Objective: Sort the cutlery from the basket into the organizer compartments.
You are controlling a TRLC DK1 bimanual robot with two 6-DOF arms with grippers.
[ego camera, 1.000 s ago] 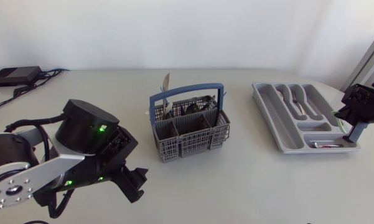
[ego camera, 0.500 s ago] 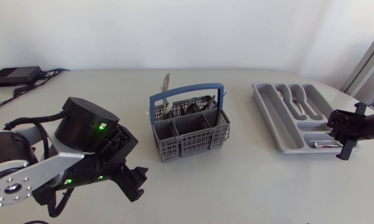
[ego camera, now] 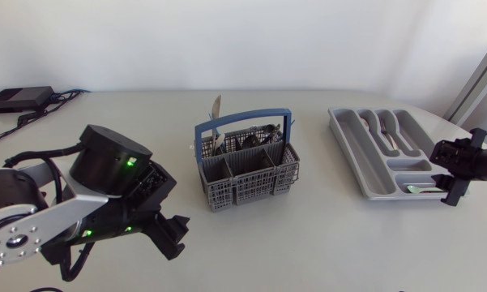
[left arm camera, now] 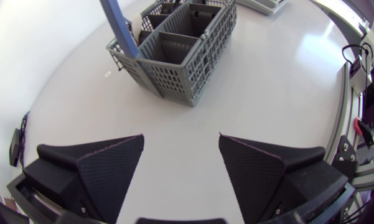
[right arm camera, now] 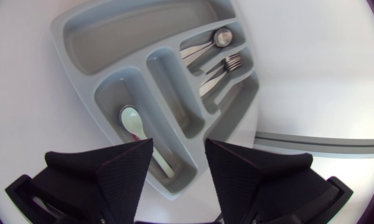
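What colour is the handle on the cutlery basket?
Blue; the handle shows best in the head view.

The basket (ego camera: 247, 183) stands mid-table, with the organizer (ego camera: 360, 154) to its right. A spoon (right arm camera: 134, 122) lies in the organizer's crosswise end compartment.

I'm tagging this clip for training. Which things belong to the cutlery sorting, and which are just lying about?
Part of the job:
basket
cutlery standing in it
organizer
spoons and forks already in the organizer

Lying about:
black box at the table's far left corner
cables beside it
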